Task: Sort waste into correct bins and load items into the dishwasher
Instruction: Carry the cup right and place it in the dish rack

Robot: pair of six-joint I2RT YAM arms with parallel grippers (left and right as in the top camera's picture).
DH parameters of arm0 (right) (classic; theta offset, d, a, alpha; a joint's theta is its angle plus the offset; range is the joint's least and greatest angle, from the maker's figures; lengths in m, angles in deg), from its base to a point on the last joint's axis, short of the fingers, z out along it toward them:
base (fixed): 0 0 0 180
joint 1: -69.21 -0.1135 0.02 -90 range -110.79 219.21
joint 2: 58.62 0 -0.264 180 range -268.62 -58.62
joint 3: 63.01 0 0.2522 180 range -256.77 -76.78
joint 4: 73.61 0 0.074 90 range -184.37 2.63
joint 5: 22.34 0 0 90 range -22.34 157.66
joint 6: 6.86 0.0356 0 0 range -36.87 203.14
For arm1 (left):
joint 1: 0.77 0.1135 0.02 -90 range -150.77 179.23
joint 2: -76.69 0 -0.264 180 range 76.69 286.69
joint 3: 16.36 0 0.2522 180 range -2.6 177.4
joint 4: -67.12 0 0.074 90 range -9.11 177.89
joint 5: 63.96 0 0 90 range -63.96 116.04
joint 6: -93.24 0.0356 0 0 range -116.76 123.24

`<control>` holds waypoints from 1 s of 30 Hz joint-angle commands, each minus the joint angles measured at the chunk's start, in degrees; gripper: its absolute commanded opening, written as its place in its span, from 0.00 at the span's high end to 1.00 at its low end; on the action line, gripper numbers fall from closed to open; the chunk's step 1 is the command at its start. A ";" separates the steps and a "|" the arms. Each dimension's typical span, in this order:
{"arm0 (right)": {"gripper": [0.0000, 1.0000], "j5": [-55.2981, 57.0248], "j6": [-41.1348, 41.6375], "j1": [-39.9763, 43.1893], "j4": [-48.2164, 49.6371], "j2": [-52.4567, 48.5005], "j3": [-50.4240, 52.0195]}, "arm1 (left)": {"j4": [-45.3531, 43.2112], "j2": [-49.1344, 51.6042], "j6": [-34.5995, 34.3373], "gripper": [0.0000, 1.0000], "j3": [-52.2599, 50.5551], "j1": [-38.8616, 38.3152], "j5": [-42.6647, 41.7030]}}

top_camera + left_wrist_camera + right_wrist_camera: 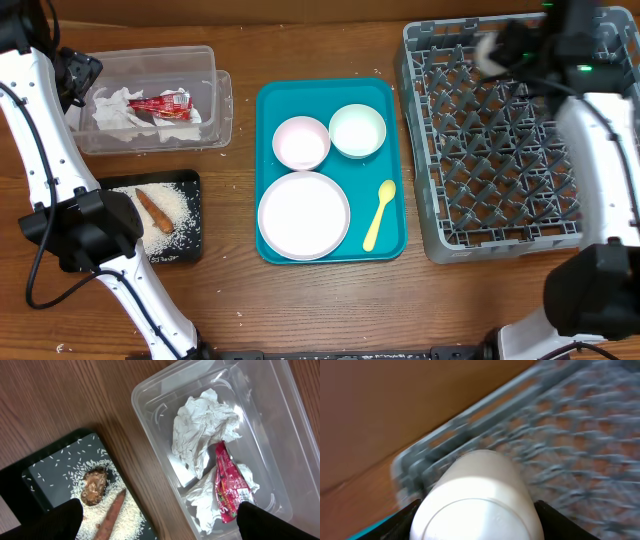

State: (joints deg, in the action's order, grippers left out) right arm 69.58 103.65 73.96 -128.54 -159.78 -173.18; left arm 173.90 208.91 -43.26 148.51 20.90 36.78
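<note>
My right gripper (512,45) is shut on the small white cup (480,497), holding it over the back of the grey dishwasher rack (500,160); that view is blurred. The cup (489,48) shows as a white smear from overhead. My left gripper (160,527) hangs open between the clear bin (150,415) and the black bin (50,467), holding nothing. The clear bin holds crumpled napkins (202,422) and a red wrapper (227,485). Rice (127,515), a brown stick (112,515) and a brown lump (94,486) lie in the black bin.
A teal tray (392,235) in the middle carries a round plate (303,215), a pink bowl (301,142), a pale bowl (357,130) and a yellow spoon (378,215). A few rice grains lie on the wood near the black bin.
</note>
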 commanded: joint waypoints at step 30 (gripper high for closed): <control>0.28 10.73 2.91 30.99 -13.42 -4.63 0.98 | -0.09 -0.22 0.22 0.00 0.00 -0.35 -0.04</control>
State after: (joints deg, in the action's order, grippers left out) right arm 79.04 105.88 104.80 -142.25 -163.37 -173.02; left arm 173.92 208.91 -43.26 148.51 20.90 36.76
